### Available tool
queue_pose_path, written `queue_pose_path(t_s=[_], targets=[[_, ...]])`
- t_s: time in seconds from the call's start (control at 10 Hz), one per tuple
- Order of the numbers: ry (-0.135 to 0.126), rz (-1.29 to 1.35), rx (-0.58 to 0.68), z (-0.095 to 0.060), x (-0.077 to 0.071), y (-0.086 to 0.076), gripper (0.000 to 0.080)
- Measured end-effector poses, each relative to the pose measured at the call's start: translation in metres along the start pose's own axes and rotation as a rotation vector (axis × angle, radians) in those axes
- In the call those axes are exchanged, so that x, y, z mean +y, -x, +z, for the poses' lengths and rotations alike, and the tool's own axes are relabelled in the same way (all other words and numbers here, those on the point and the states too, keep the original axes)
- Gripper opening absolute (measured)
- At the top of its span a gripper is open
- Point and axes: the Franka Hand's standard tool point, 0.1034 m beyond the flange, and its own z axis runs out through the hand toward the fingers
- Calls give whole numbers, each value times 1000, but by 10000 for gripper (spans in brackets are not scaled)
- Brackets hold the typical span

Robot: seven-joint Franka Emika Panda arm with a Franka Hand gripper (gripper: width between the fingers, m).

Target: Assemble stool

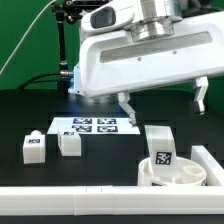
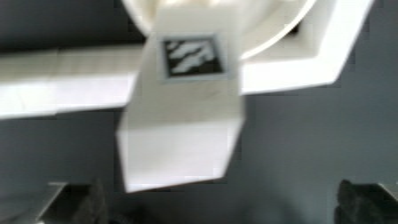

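Note:
The round white stool seat [image 1: 183,176] lies at the exterior view's lower right, against the border rail. One tagged white leg [image 1: 160,143] stands upright in it. Two more legs [image 1: 33,148] [image 1: 69,143] lie loose on the black table at the left. My gripper [image 1: 163,102] hangs open and empty above the seat and the upright leg, its fingers [image 1: 125,106] wide apart. In the wrist view the upright leg [image 2: 183,110] reaches toward my gripper [image 2: 221,208], with the seat [image 2: 276,25] behind it. The dark fingertips [image 2: 71,205] sit clear of the leg on both sides.
The marker board [image 1: 93,125] lies flat on the table behind the loose legs. A long white border rail [image 1: 70,200] runs along the front edge and turns up at the right [image 1: 207,160]; it also shows in the wrist view [image 2: 63,85].

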Motion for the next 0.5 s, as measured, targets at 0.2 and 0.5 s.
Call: queue_pose_path(t_s=[0.2, 0.5], targets=[[-31, 1, -116, 0, -6, 4, 649], [-61, -89, -319, -2, -3, 12, 649]])
